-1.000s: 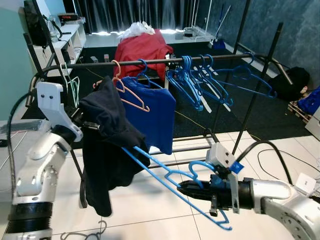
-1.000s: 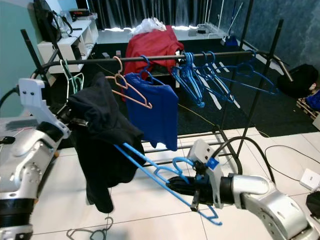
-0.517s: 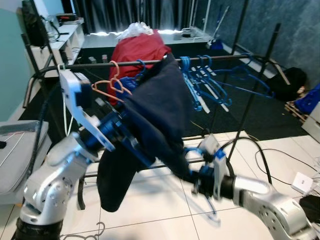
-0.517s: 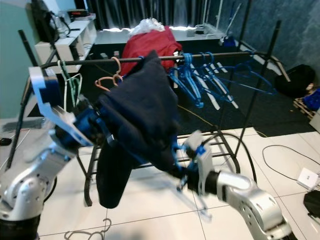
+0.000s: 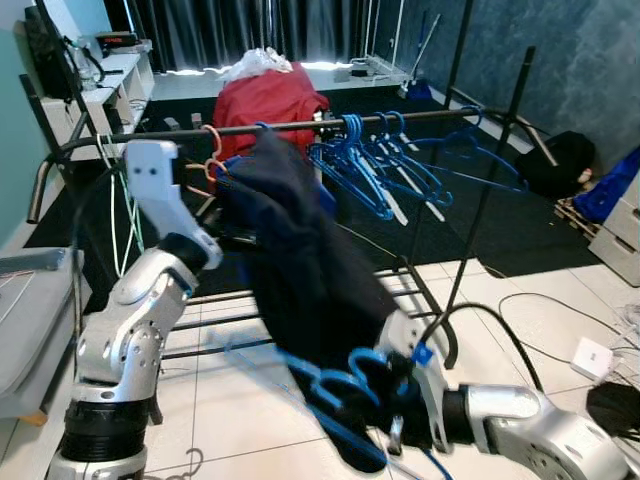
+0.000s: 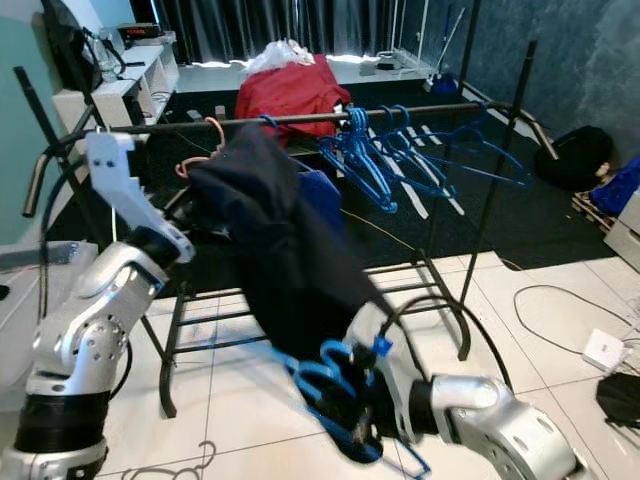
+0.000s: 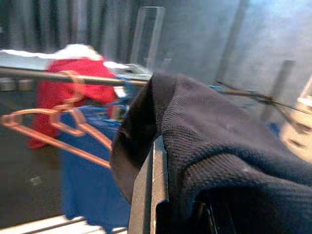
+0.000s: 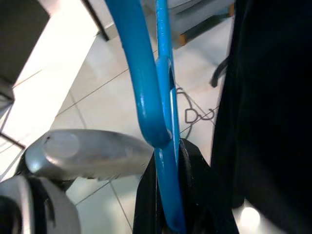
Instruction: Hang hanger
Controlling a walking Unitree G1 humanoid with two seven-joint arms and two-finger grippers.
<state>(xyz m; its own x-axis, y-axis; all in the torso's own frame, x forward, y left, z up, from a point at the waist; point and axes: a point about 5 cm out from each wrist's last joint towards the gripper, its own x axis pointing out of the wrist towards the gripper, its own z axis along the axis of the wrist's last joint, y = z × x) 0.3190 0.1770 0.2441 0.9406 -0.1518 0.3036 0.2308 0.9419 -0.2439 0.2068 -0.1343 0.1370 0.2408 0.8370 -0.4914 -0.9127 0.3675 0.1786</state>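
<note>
The right gripper [image 8: 168,195] sits low over the white tiled floor [image 5: 240,400], its two black fingers [image 8: 146,204] pressed together on the shaft of a bright blue plastic clothes hanger [image 8: 146,97], which runs straight out from between the fingertips and curves into its hook just ahead of them. In the head views that hanger [image 6: 320,385] reaches up and away from the fingers across the front and out past the left edge of a dark navy knitted garment [image 5: 300,280], whose hem hangs against the gripper and hides part of the fingers. The left gripper [image 7: 161,195] is raised at the other end of the garment, close below the black metal rail of the clothes rack [image 5: 300,125]; the knit cloth lies draped over its upper finger [image 7: 151,190] and bunches around the fingertips, so that I cannot tell how far these fingers are parted or whether they pinch the cloth. Beyond the left fingers hang a salmon-pink plastic hanger [image 7: 58,131] and a royal blue shirt [image 7: 87,185] on the rail. Farther along the same rail, well apart from both grippers, hangs a cluster of blue hangers [image 5: 390,165]. A red cloth heap [image 5: 265,100] lies behind the rack.
</note>
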